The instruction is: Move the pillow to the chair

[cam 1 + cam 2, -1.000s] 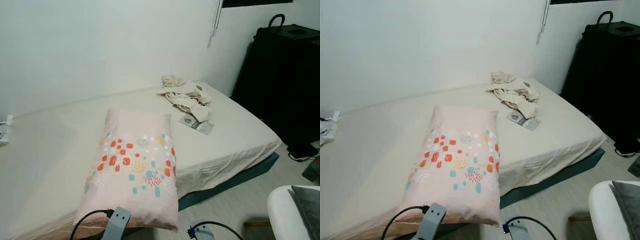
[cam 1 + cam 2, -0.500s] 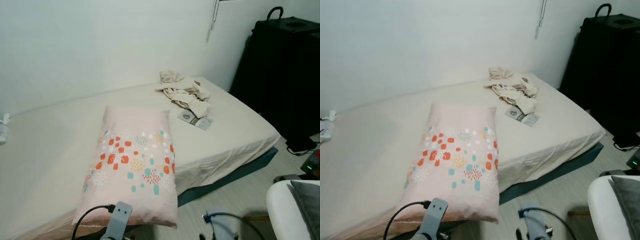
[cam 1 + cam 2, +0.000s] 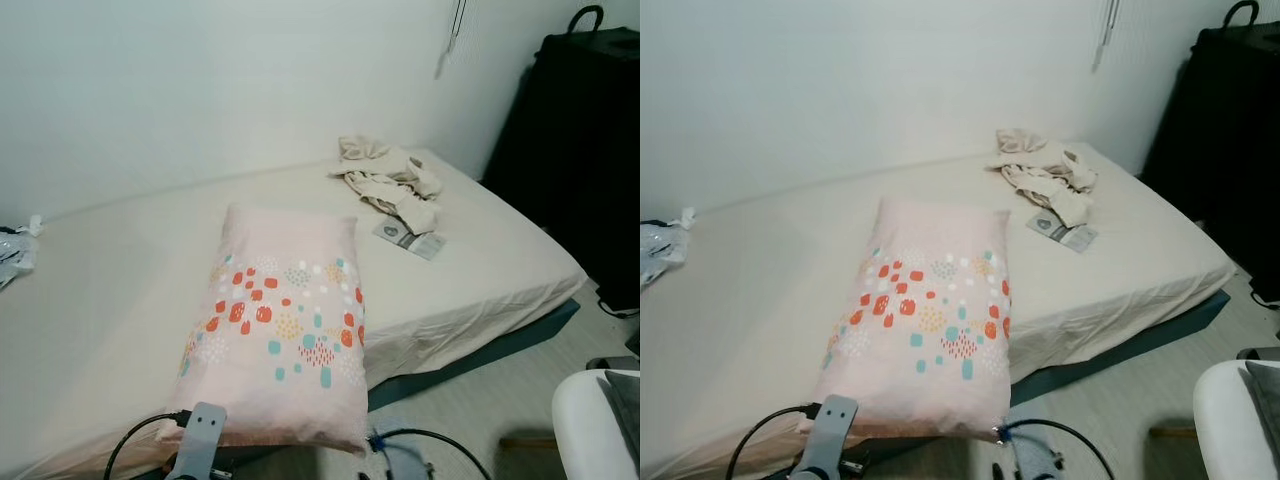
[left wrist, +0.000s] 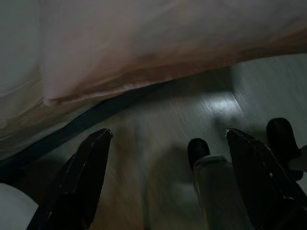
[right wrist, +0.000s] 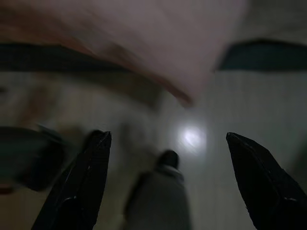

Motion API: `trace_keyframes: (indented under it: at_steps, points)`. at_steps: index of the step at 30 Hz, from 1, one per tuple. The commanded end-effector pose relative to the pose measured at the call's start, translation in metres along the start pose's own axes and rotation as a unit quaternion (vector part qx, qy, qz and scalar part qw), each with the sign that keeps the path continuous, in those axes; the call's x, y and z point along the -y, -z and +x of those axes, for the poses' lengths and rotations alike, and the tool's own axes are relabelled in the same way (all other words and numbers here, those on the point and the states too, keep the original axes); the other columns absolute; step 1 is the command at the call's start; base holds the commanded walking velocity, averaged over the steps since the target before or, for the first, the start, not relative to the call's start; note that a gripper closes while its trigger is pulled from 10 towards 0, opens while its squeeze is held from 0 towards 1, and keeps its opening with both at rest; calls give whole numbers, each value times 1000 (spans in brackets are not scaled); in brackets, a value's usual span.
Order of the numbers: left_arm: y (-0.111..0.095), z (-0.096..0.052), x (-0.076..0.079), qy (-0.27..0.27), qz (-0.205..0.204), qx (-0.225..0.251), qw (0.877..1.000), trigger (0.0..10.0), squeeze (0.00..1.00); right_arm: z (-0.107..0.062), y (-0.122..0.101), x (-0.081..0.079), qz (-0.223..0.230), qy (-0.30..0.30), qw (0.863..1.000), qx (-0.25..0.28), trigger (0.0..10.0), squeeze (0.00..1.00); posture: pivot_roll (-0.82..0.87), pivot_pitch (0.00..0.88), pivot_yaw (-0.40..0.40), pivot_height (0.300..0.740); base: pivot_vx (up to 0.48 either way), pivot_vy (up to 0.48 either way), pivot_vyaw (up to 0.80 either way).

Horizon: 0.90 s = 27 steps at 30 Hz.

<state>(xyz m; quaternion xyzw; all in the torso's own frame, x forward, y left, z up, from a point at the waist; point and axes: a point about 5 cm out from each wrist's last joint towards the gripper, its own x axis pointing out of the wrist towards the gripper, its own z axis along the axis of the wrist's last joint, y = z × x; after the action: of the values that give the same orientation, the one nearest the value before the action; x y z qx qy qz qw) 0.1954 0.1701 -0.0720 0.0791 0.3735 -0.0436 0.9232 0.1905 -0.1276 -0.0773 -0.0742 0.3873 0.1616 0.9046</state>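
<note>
A pink pillow (image 3: pixel 282 330) with red, teal and white spots lies lengthwise on the cream bed (image 3: pixel 120 290), its near end overhanging the bed's near edge. The left gripper (image 4: pixel 168 139) and right gripper (image 5: pixel 165 139) hang low before it, fingers spread wide, holding nothing. The white chair (image 3: pixel 597 425) sits near right; crumpled clothes (image 3: pixel 388 180) lie far right on the bed.

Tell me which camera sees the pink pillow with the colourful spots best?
The left eye view: the whole pale pink spotted pillow lies on the cream bed, its near end overhanging. The right eye view matches. Both wrist views catch just its blurry near end.
</note>
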Motion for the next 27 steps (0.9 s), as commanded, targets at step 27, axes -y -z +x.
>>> trace_keyframes:
  at_steps: [27]
  points:
    - [-49, 10, 23, 45, 40, 79, 995, 10000, 0, 0, -67, 61, 48, 126, 985, 112, 10000, 0, -85, 90, 24, 740, 0, 0, 0]
